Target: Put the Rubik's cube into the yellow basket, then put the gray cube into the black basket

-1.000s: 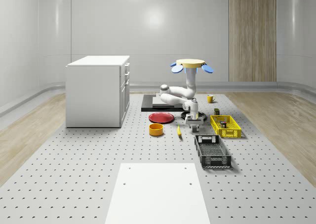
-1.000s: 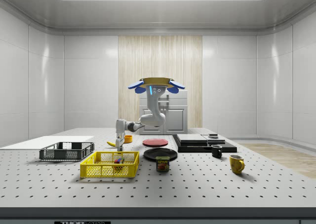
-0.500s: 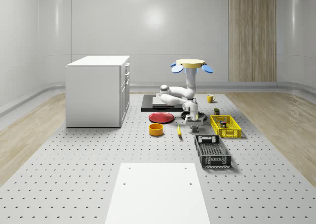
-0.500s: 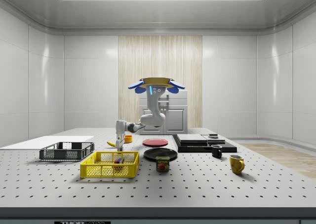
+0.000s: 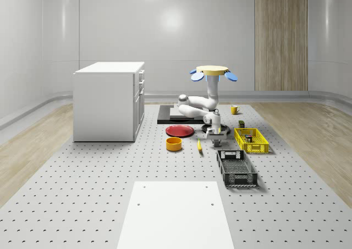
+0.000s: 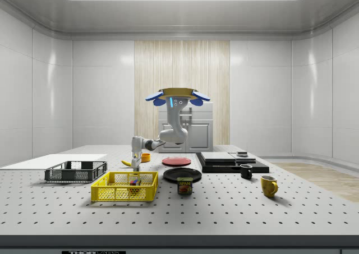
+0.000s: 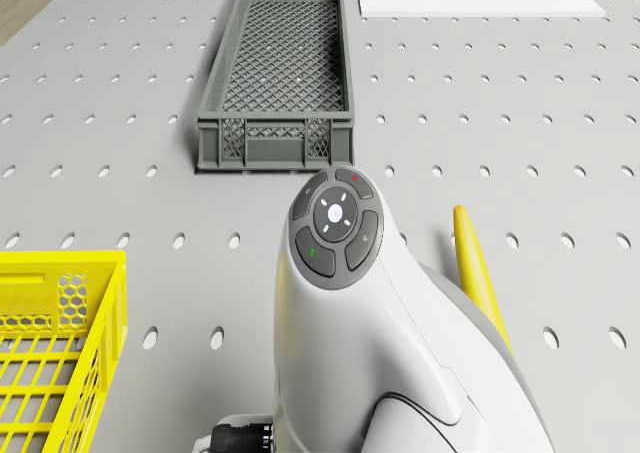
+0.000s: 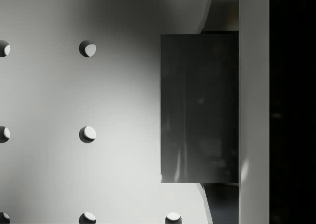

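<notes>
The drone point(image 5: 213, 70) hovers over the table behind the baskets, its arm bent down to the table top. The gripper point(image 5: 215, 136) hangs low over the table between the banana point(image 5: 199, 145) and the yellow basket point(image 5: 251, 140). In the side view the gripper point(image 6: 135, 163) is just behind that basket point(image 6: 124, 186). The wrist view has the gray cube point(image 8: 200, 108) very close, resting on the perforated table. The Rubik's cube point(image 6: 133, 182) lies inside the yellow basket. The black basket point(image 5: 236, 167) stands nearer the front, with nothing showing inside point(image 7: 280, 73).
A white cabinet point(image 5: 107, 100) stands at the whole-scene view's left. A red plate point(image 5: 180, 131) and an orange bowl point(image 5: 174, 144) lie left of the gripper. A can point(image 6: 184, 185), two mugs point(image 6: 268, 185) and a black slab point(image 6: 231, 163) sit further right in the side view.
The gripper has sunk slightly toward the table and the gray cube. The drone holds its place, and the baskets have not moved.
</notes>
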Robot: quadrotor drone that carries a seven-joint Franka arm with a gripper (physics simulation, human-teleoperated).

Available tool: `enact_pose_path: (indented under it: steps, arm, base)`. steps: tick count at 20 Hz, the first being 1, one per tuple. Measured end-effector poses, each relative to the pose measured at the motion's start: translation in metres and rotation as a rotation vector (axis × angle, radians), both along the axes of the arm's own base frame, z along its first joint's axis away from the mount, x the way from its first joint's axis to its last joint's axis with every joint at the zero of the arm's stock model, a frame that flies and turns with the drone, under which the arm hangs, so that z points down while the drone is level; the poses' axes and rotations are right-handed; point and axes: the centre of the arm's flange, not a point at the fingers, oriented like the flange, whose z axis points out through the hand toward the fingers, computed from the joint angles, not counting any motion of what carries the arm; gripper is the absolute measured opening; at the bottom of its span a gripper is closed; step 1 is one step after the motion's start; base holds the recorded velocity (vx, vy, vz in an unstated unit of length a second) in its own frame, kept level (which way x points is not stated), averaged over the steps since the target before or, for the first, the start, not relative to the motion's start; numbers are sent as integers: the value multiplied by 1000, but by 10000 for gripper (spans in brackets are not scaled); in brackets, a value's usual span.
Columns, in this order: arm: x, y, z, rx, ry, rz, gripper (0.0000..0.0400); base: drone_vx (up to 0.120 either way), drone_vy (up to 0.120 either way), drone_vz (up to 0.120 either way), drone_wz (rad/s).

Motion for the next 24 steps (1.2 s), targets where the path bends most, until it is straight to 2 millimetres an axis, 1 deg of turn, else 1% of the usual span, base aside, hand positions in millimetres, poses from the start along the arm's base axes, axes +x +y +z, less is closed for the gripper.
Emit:
enact_pose_path:
  steps: [3,6,12,17,18,24]
  arm:
    - [0,0,-2,0,0,0,251]
    - [0,0,-11,0,0,0,251]
    - [0,0,-30,0,0,0,250]
    - [0,0,-37,0,0,0,250]
    - [0,0,-37,0,0,0,250]
    - [0,0,-39,0,0,0,250]
  base:
    - [0,0,0,0]
    - [0,0,0,0]
    - [0,0,120,0]
    - [0,0,120,0]
    - [0,0,0,0]
    - [0,113,0,0]
